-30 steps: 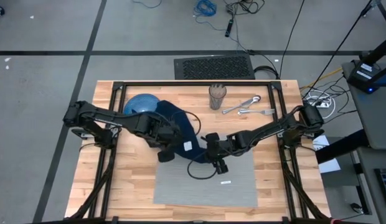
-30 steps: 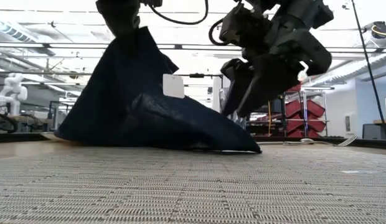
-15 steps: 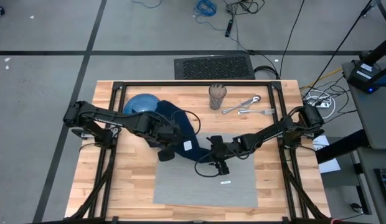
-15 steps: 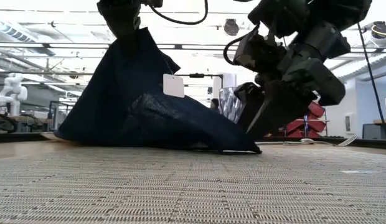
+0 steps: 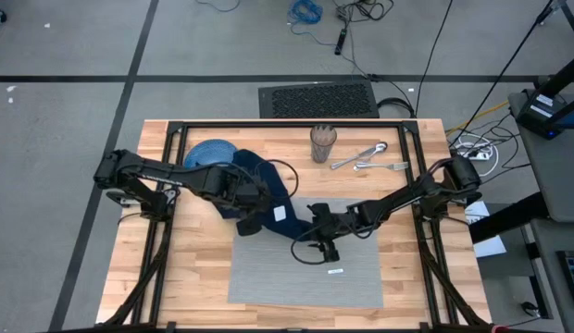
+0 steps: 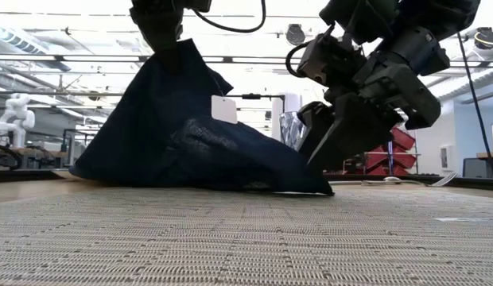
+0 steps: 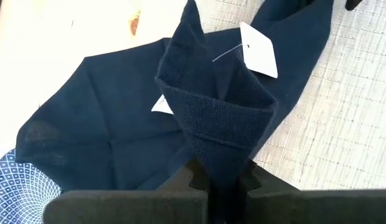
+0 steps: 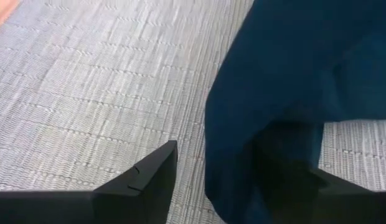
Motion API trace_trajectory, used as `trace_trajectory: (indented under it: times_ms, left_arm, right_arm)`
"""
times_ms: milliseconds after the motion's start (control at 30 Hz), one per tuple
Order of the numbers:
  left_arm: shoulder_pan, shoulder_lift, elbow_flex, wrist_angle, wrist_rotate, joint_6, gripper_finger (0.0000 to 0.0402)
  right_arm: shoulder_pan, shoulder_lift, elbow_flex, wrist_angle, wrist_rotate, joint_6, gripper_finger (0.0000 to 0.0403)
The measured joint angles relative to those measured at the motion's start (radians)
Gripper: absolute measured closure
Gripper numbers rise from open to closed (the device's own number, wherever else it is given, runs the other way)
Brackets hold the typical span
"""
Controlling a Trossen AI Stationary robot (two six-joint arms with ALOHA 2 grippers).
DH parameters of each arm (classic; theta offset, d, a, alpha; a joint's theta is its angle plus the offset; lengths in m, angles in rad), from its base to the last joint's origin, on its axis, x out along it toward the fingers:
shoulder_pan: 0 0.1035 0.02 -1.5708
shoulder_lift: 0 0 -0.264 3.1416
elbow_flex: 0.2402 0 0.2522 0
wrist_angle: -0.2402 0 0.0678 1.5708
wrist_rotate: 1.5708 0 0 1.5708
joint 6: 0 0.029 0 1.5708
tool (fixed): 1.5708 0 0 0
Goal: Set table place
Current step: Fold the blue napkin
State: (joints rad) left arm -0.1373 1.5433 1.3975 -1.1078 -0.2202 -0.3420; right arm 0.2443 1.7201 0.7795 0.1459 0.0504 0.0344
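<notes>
A navy napkin (image 5: pixel 268 190) with a white tag (image 7: pixel 258 50) stands up like a tent. My left gripper (image 5: pixel 253 219) is shut on its raised peak. Its lower edges lie on the wooden table (image 5: pixel 190 268), and one corner (image 6: pixel 314 189) lies on the grey placemat (image 5: pixel 305 273). My right gripper (image 8: pixel 236 177) is low over the placemat and open. One finger (image 8: pixel 140 183) stands on bare mat, and the napkin's corner (image 8: pixel 268 124) reaches in between the two fingers. A blue plate (image 5: pixel 205 153) sits at the far left, beside the napkin. My left gripper pinches a bunched fold of the napkin (image 7: pixel 225 158) between its two fingers, several layers thick. The fingers come steeply from above. The cloth hangs below them, spread out, its lower edges on the table and the mat. Whether my right gripper touches the napkin, I cannot tell.
A brown cup (image 5: pixel 323 143) and metal cutlery (image 5: pixel 366 157) lie on the table's far side, right of the plate. A small white tag (image 5: pixel 335 271) lies on the placemat. The mat's near half is bare.
My right gripper has come down toward the placemat and tipped, ending low by the napkin's corner. My left gripper and the raised napkin have kept their place.
</notes>
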Motion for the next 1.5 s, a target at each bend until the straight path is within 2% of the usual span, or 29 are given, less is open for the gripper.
trace_trajectory:
  times_ms: [333, 533, 600, 900, 967, 1267, 1367, 1500]
  left_arm:
    - [0.001, 0.000, 0.000, 0.024, -0.002, 0.008, 0.0402]
    - [0.001, -0.001, 0.000, 0.007, 0.002, 0.007, 0.0402]
    - [0.001, -0.001, 0.000, -0.003, 0.003, 0.005, 0.0402]
    - [-0.003, -0.001, 0.000, -0.037, -0.024, -0.042, 0.0402]
    - [-0.010, -0.001, 0.000, -0.037, -0.033, -0.047, 0.0402]
    - [-0.092, -0.002, -0.017, -0.007, -0.072, -0.123, 0.0402]
    - [-0.132, -0.002, -0.051, 0.036, -0.074, -0.168, 0.0402]
    - [-0.198, -0.002, -0.142, 0.202, -0.073, -0.221, 0.0402]
  right_arm:
    - [0.000, 0.082, 0.000, 0.043, 0.011, -0.005, 0.0281]
    - [0.020, 0.084, 0.001, 0.042, 0.079, -0.055, 0.0379]
    - [0.025, 0.084, 0.001, 0.039, 0.084, -0.065, 0.0395]
    - [0.033, 0.078, 0.001, 0.022, 0.093, -0.064, 0.0403]
    - [0.033, 0.061, 0.001, -0.019, 0.131, -0.064, 0.0403]
    - [0.041, -0.132, 0.000, -0.275, 0.261, -0.073, 0.0403]
    - [0.052, -0.208, 0.000, -0.343, 0.266, -0.076, 0.0403]
    - [0.079, -0.287, 0.000, -0.403, 0.218, -0.075, 0.0403]
